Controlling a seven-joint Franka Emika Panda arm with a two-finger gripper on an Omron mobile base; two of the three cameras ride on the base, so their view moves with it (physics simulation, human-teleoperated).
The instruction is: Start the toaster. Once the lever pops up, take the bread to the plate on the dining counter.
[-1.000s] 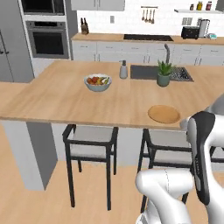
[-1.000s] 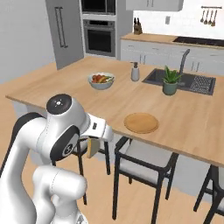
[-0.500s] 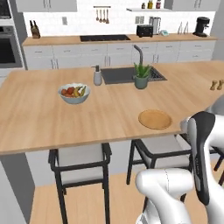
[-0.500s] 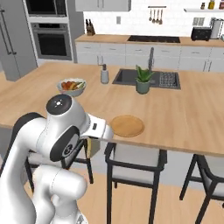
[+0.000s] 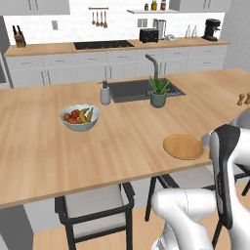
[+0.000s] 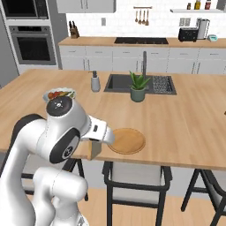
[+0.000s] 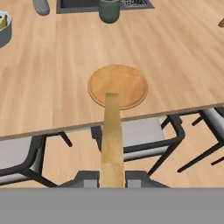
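My gripper (image 7: 112, 178) is shut on the bread (image 7: 112, 140), a thin golden-brown slice seen edge-on between the fingers (image 7: 87, 177). In the right base view the gripper (image 6: 95, 142) holds the bread (image 6: 94, 150) just off the near edge of the dining counter (image 6: 185, 123), left of the plate (image 6: 127, 140). The tan round plate (image 7: 118, 85) (image 5: 183, 146) lies near that counter's front edge, and nothing lies on it. The black toaster (image 5: 149, 35) (image 6: 187, 34) stands far off on the wall-side counter.
On the dining counter (image 5: 122, 141) stand a grey fruit bowl (image 5: 79, 117), a soap dispenser (image 5: 105, 93) and a potted plant (image 5: 158, 92) beside the dark sink (image 5: 132, 90). Black stools (image 6: 137, 176) (image 7: 140, 131) stand under the counter's edge.
The whole picture has shifted as the base moved along the dining counter, so the plate now sits closer and more directly ahead. The gripper has stayed shut on the bread.
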